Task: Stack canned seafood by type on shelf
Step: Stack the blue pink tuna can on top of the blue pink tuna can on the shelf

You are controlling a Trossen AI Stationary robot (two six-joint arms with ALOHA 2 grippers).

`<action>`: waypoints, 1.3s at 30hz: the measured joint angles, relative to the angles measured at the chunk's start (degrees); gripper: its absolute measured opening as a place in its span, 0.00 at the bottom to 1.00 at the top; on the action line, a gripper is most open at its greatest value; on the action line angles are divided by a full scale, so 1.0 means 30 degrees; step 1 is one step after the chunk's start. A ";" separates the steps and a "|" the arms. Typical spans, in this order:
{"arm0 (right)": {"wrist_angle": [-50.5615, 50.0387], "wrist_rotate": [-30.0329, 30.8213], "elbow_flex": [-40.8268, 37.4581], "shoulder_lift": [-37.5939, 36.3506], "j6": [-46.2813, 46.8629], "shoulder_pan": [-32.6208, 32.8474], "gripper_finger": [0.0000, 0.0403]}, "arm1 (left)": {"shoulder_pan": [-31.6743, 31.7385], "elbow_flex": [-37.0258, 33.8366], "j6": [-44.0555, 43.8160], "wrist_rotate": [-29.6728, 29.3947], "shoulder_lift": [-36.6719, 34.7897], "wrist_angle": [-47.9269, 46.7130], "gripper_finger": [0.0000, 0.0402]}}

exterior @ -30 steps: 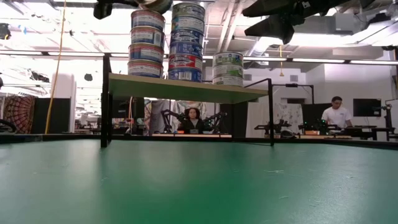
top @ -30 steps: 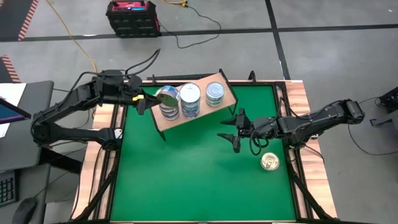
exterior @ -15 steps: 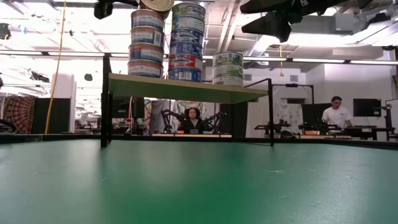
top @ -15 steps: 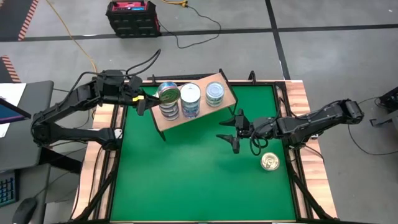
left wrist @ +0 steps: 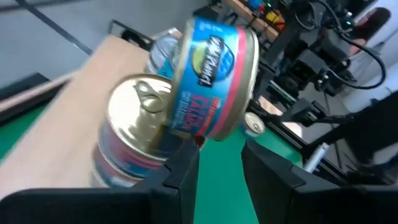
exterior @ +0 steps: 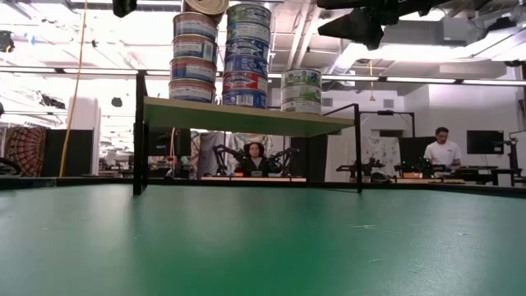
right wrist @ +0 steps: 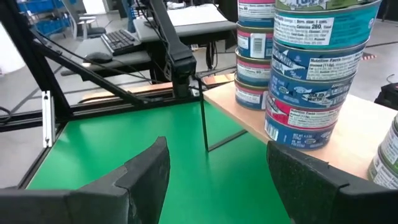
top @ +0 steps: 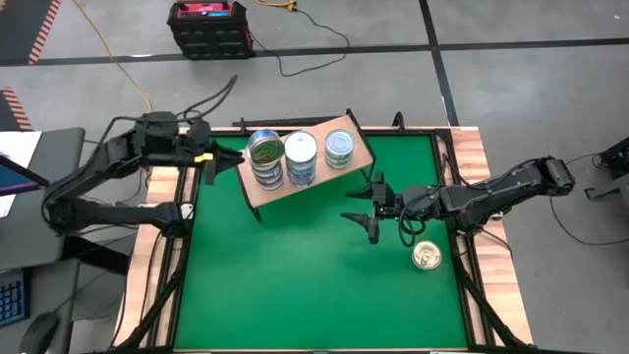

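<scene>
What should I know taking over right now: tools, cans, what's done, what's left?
Left tool: mostly closed, empty, just off the shelf's left end.
Right tool: open, empty, hovering over the green table in front of the shelf.
Cans: three stacks on the shelf. The top can of the left stack sits tilted, not flat.
Done: all but one tin is shelved.
Left: probably straighten the tilted can, then shelve the gold-lidded can lying on the table near the right arm.
</scene>
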 joint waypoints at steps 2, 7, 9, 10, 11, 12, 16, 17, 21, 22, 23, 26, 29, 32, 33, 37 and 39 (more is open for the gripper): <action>0.0085 0.0007 0.0000 0.0000 -0.0022 0.0000 0.72 | 0.0000 0.0000 0.0451 -0.0641 -0.0350 -0.0053 0.28; 0.1983 0.0015 0.0000 0.0006 -0.1004 0.0061 0.72 | -0.0586 0.0000 0.3439 -0.1896 -0.0853 -0.0091 0.28; 0.3348 0.0015 0.0000 0.0347 -0.1693 0.0183 0.72 | -0.1096 0.0007 0.4534 -0.2553 -0.0851 -0.0531 0.28; 0.3973 0.0007 0.0031 0.0600 -0.2028 0.0279 0.72 | -0.1378 0.0007 0.5059 -0.2962 -0.0844 -0.0777 0.29; 0.4257 -0.0003 0.0230 0.0929 -0.2309 0.0349 0.72 | -0.1688 0.0007 0.5554 -0.3462 -0.0822 -0.1018 0.29; 0.4208 -0.0090 0.0687 0.1295 -0.2562 0.0360 0.72 | -0.2006 0.0007 0.6021 -0.4045 -0.0746 -0.1283 0.29; 0.1322 -0.1060 0.4089 0.2934 -0.3030 -0.0322 0.72 | -0.3197 0.0003 0.7340 -0.6538 -0.0336 -0.1683 0.29; 0.0240 -0.1064 0.5237 0.3409 -0.3047 -0.0550 0.72 | -0.3444 0.0000 0.7404 -0.6908 -0.0230 -0.1689 0.29; -0.4378 -0.1859 1.0189 0.5376 -0.3884 -0.1346 0.72 | -0.4267 0.0000 0.7525 -0.7366 -0.0144 -0.1790 0.29; -0.5509 -0.2196 1.1610 0.5886 -0.4097 -0.1540 0.72 | -0.4481 0.0000 0.7524 -0.7379 -0.0184 -0.1797 0.29; -0.6672 -0.2529 1.2994 0.6390 -0.4391 -0.1713 0.72 | -0.4696 0.0000 0.7531 -0.7389 -0.0282 -0.1889 0.29; -1.0042 -0.3268 1.7104 0.8103 -0.5391 -0.2344 0.72 | -0.5344 0.0000 0.7846 -0.7970 -0.0645 -0.2156 0.29; -1.2910 -0.4331 2.0808 0.9886 -0.5939 -0.3349 0.72 | -0.6026 0.0000 0.8230 -0.9396 -0.0968 -0.2232 0.29; -1.4837 -0.5420 2.3760 1.1387 -0.6100 -0.4395 0.72 | -0.6688 0.0000 0.8837 -1.1120 -0.1062 -0.2394 0.29; -1.5200 -0.5575 2.4453 1.1744 -0.6259 -0.4682 0.72 | -0.6875 0.0000 0.9055 -1.1596 -0.1062 -0.2497 0.29; -1.5521 -0.5646 2.5954 1.2958 -0.7445 -0.5354 0.72 | -0.7352 0.0000 0.9318 -1.2453 -0.0664 -0.2804 0.29; -1.5262 -0.5646 2.6274 1.3282 -0.8093 -0.5519 0.72 | -0.7502 0.0000 0.9324 -1.2459 -0.0394 -0.2890 0.30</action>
